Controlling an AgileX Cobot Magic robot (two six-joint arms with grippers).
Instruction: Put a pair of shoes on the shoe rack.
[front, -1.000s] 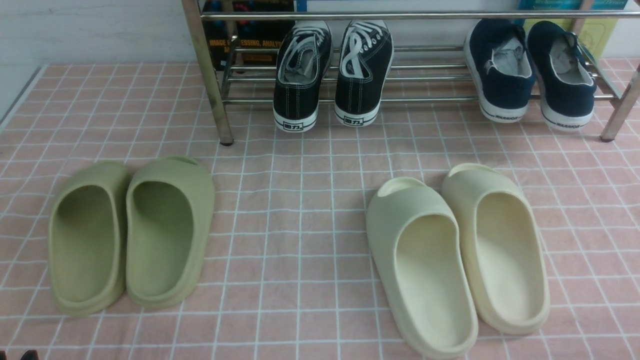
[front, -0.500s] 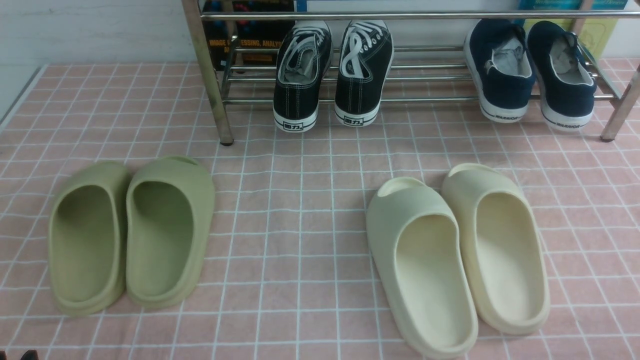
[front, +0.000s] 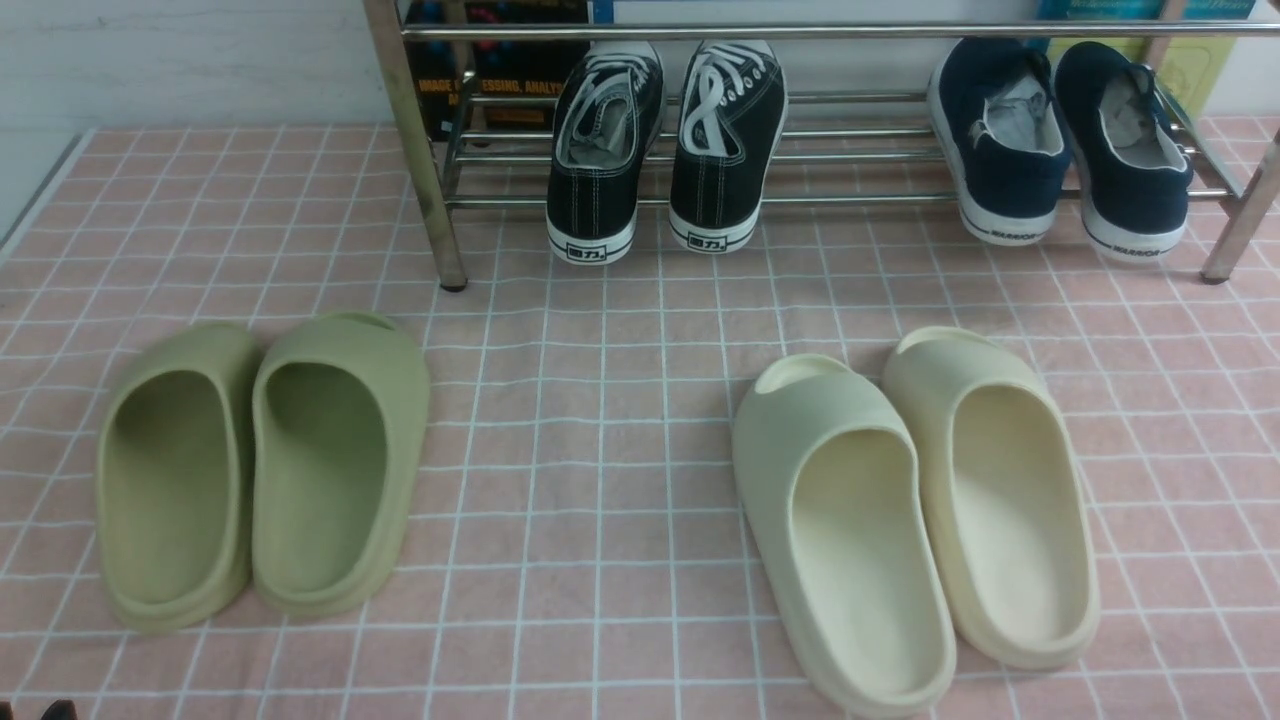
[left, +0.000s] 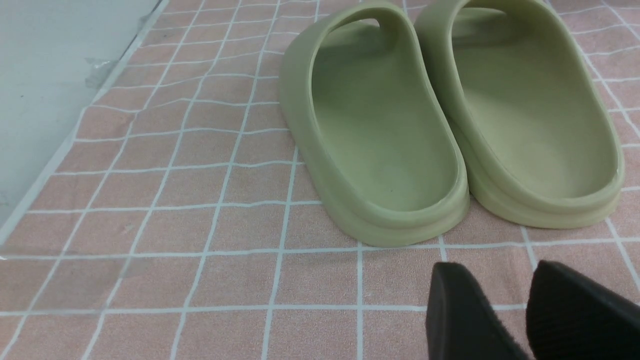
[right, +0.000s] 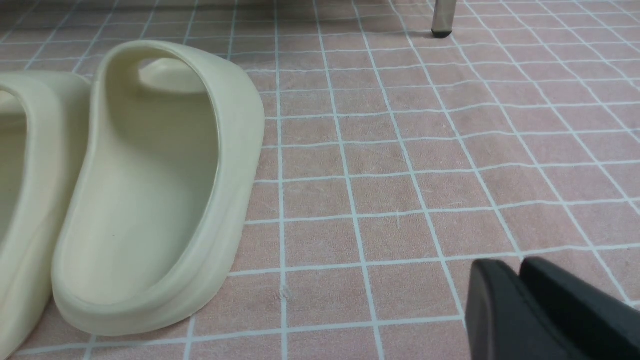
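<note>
Low in the left wrist frame, the left claw (left: 505, 312) hung slightly parted and empty over the tabletop (front: 600, 420). At upper right of the front frame, the navy shoes (front: 1060, 140) sat on the shoe rack (front: 800, 110); canvas looked light and soft, best pinched at the heel collar. Lower right in its wrist frame, the right claw (right: 520, 300) was nearly closed, empty.

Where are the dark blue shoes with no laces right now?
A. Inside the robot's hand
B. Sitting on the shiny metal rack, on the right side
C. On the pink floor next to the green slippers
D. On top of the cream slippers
B: the front view shows the navy shoes resting on the rails of the shoe rack, at its right end, beside the black lace-up sneakers.
</note>
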